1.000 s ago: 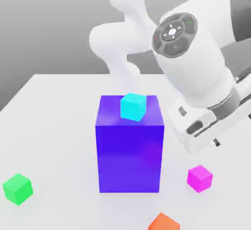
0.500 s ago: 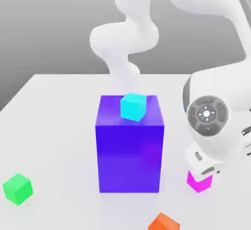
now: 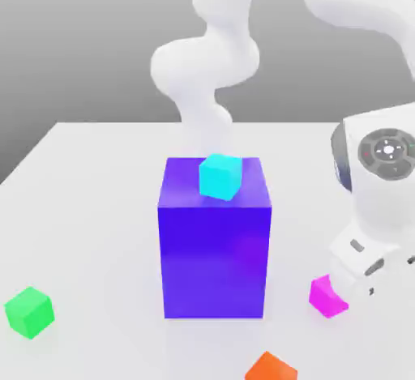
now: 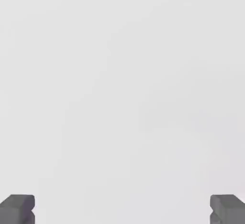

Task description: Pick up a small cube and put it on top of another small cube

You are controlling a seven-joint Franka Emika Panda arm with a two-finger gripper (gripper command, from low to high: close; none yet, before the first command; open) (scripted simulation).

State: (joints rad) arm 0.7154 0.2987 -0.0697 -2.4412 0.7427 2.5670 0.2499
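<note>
Over the last second you will have seen the arm swing down and toward the exterior view's right. Its wrist, which stood high beside the big blue-purple block (image 3: 214, 241), now sits low over the worktop (image 3: 97, 208) near the right edge. The hand (image 4: 122, 209) (its round joint cap faces the exterior camera) has dropped just beside the small magenta cube (image 3: 326, 296), and the white hand housing now covers that cube's right part.
</note>
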